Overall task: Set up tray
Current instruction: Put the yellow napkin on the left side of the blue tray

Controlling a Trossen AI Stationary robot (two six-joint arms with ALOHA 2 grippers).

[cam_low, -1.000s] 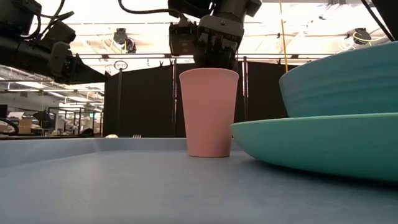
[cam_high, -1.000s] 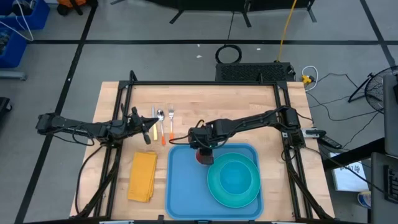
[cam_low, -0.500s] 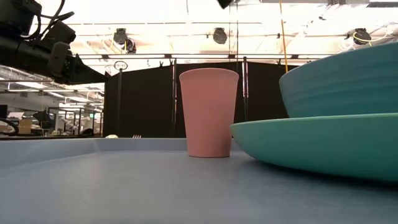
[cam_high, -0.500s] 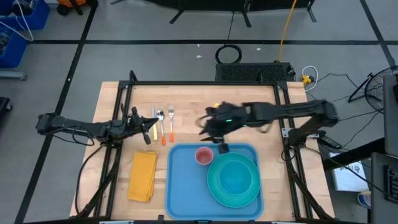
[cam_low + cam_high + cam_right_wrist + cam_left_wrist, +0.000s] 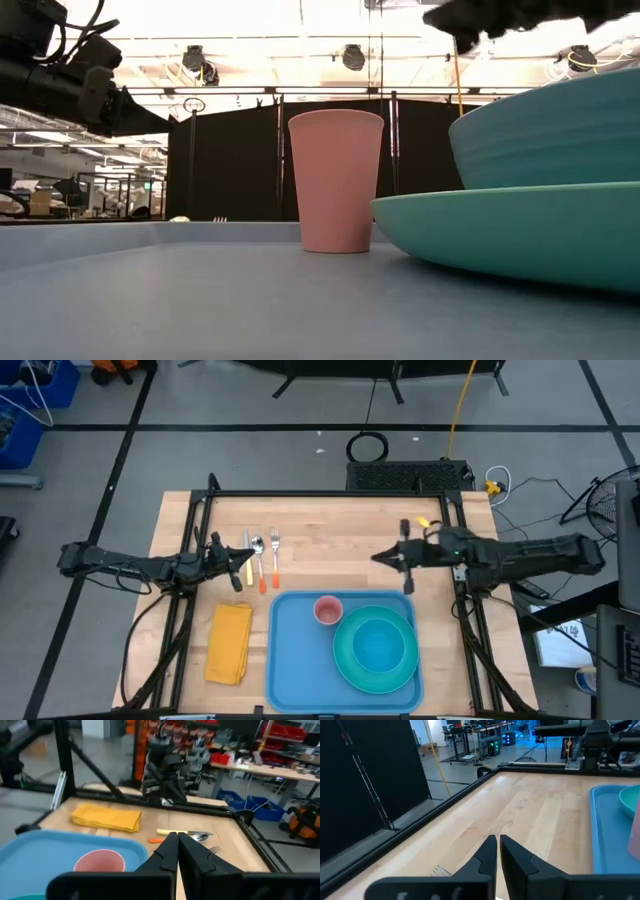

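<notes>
The blue tray (image 5: 295,660) lies at the table's near middle. On it stand a pink cup (image 5: 328,609), upright on its base, and a teal bowl (image 5: 378,643) inside a round teal plate (image 5: 345,660). In the low view the cup (image 5: 335,180) rises beside the plate (image 5: 520,230). My right gripper (image 5: 378,557) hovers shut above the bare wood, beyond the tray's far right corner; the right wrist view shows its fingertips (image 5: 176,845) together. My left gripper (image 5: 240,567) waits shut next to the cutlery, at the table's left.
A folded yellow napkin (image 5: 230,643) lies left of the tray. A knife, spoon and fork (image 5: 262,560) lie side by side on the wood beyond it, close to my left gripper. A black frame (image 5: 330,494) rims the table. Bare wood lies between the cutlery and my right gripper.
My right gripper, which stood right over the pink cup's rim, has risen and drawn back toward the table's right and far side. The cup has stayed upright on the tray.
</notes>
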